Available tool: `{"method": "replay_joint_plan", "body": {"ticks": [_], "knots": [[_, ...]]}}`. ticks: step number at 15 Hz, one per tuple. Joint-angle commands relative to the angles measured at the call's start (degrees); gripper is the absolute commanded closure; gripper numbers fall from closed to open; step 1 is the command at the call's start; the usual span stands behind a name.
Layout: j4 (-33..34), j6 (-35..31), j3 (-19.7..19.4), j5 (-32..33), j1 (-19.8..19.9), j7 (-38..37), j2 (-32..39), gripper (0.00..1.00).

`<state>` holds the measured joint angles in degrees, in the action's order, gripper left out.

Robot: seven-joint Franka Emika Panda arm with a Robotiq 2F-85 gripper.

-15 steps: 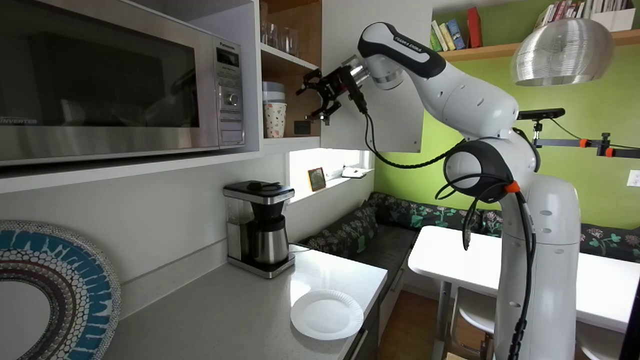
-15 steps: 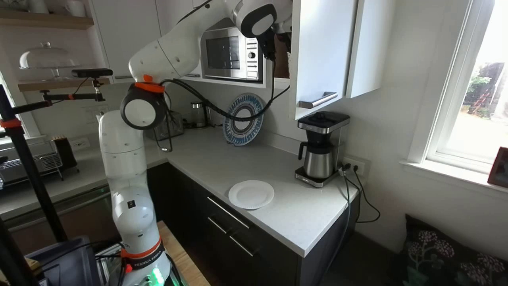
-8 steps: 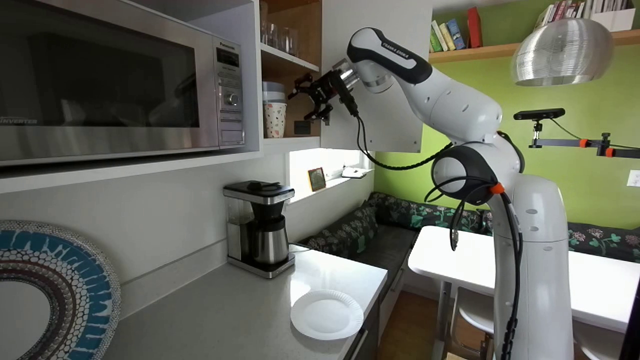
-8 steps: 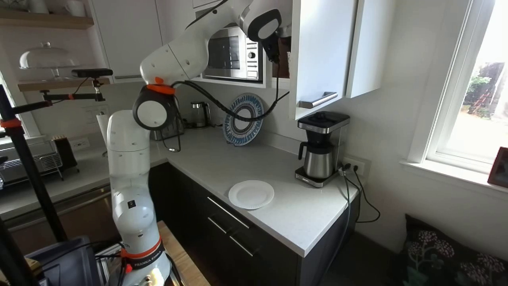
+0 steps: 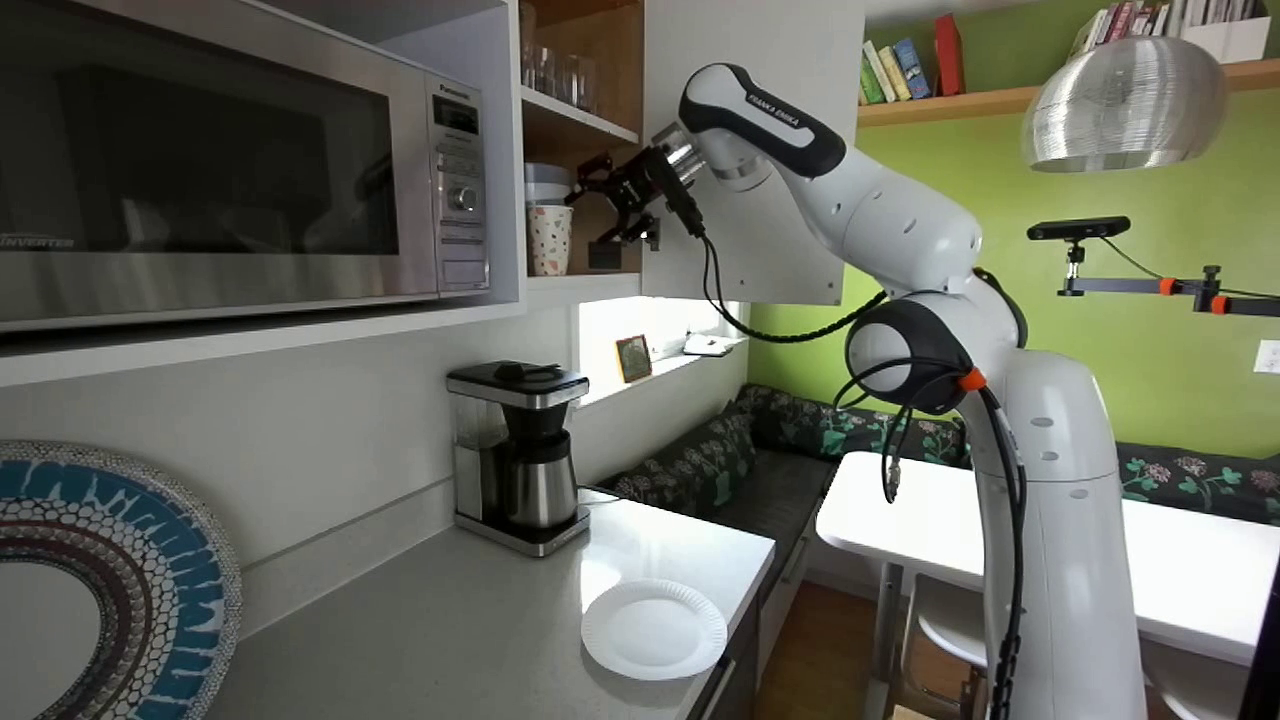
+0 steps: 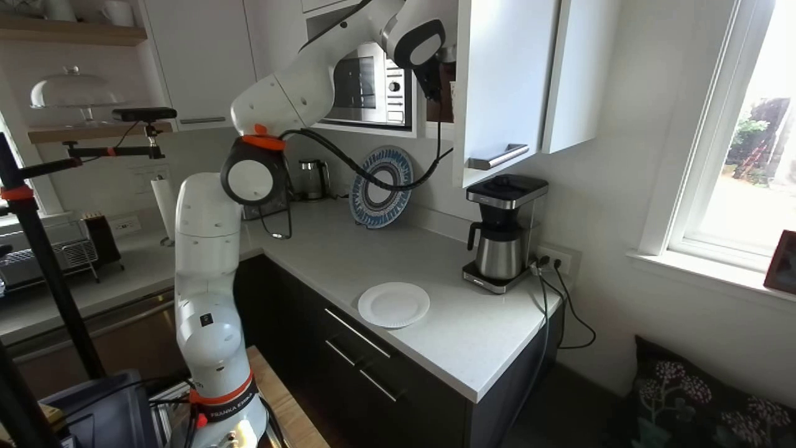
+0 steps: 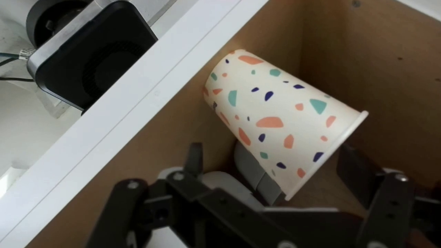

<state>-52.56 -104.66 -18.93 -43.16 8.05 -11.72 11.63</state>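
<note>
Beginning at far left in an exterior view and seeing a patterned platter (image 5: 180, 570) standing on edge on the counter (image 5: 430, 620), well below the gripper (image 5: 588, 217); passing a microwave (image 5: 200, 170) well apart to the left of the gripper; looking down and left from the jaws to a black-and-steel coffee maker (image 5: 540, 465) on that same counter; coming next to a speckled cup (image 5: 549, 242) standing upright on the cabinet shelf (image 5: 585, 288), just left of the gripper; spotting grey containers (image 5: 547, 180) showing past the cup, partly hidden, and drinking glasses (image 5: 570, 80) on a higher shelf (image 5: 575, 112), above and left of the jaws; holding the jaws released and spread wide, pointing them toward the cup; in the wrist view, facing the cup's white side with coral, teal and navy flecks, ahead of the spread fingers (image 7: 194, 160); being unable to tell contact from a narrow gap at the rim; seeing a white plate (image 5: 655, 630) lying flat on the counter, well below and right of the jaws; finding the cabinet door (image 5: 755, 215) standing open, beyond and to the right of the gripper; following the white arm (image 5: 890, 210) arching over from the right; at far right, meeting a white table (image 5: 900, 500) far below the gripper and a metallic lamp (image 5: 1125, 105) higher up, well apart from it.
</note>
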Motion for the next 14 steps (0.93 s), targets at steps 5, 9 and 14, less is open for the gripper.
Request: {"method": "replay_joint_plan", "body": {"ticks": [5, 9, 14], "knots": [[3.6, 1.8, -0.2, 0.5, 0.2, -3.2, 1.6, 0.29], [3.9, 1.9, -0.1, 0.2, 0.3, -3.2, 1.6, 0.12], [4.1, -1.2, 0.1, -1.8, 0.4, -4.5, 2.0, 0.00]]}}
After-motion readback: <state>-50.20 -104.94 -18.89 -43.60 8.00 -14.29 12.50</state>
